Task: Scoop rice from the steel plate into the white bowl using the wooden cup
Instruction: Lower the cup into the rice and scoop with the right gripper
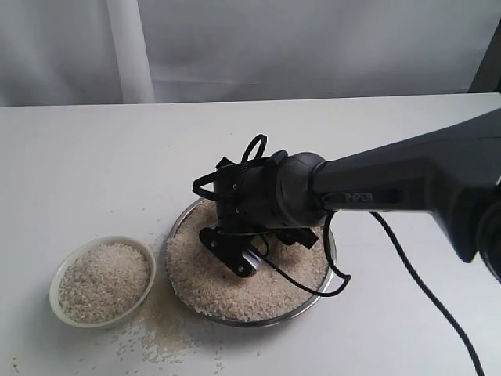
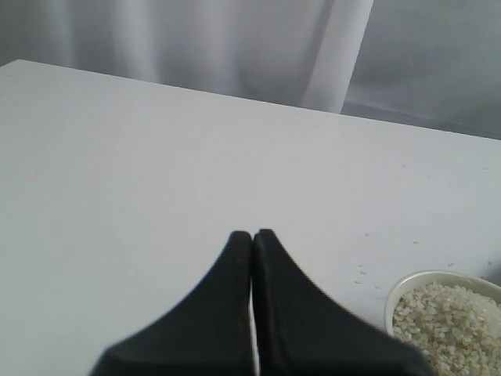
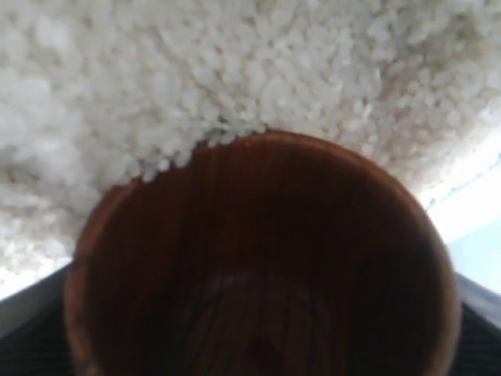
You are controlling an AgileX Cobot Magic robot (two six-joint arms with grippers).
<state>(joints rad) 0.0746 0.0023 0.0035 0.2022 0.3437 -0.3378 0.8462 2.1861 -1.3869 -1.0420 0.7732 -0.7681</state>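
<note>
White tabletop [image 1: 78, 157] before a pale curtain [image 1: 313, 47]. The right arm [image 1: 407, 184] slants down over the steel plate [image 1: 258, 322]. Its right pincer [image 1: 239, 262] grips the wooden cup [image 3: 258, 258], rim against rice [image 1: 274, 282]. Closed and empty, the left pincer [image 2: 252, 235] hovers near the white bowl [image 1: 117, 240].

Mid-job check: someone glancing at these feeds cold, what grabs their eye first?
The right gripper hangs over the steel plate, pressing the wooden cup it holds mouth-first against the rice, with hardly any grains inside. Left of the plate in the exterior view, the white bowl sits nearly full, with loose grains spilled on the table beside it.
</note>
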